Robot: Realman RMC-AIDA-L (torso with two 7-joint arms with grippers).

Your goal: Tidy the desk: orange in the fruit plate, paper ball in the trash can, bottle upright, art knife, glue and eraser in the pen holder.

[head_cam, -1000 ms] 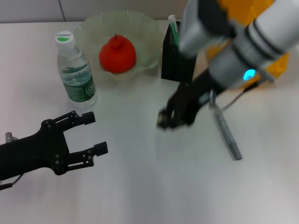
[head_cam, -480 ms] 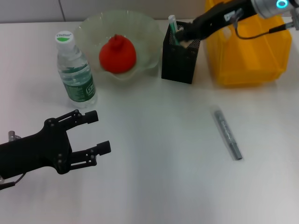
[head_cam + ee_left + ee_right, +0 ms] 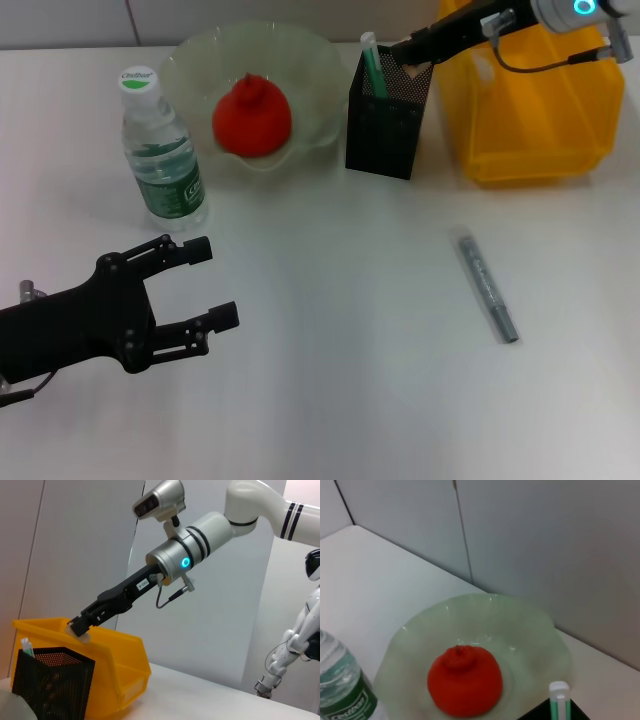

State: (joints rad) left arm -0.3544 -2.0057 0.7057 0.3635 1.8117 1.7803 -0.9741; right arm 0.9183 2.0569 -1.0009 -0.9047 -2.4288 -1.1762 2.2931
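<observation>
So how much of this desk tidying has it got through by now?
Done: the orange lies in the fruit plate and the bottle stands upright. In hand: the right tool holds a small tan block, apparently the eraser, just above the pen holder. Left: the grey art knife lies on the table. The left tool hangs open and empty.

Cut off: trash can point(image 3: 530, 110) top by upper right edge of head view, left arm at lower left; pen holder point(image 3: 547, 714) barely showing at bottom edge of right wrist view.
</observation>
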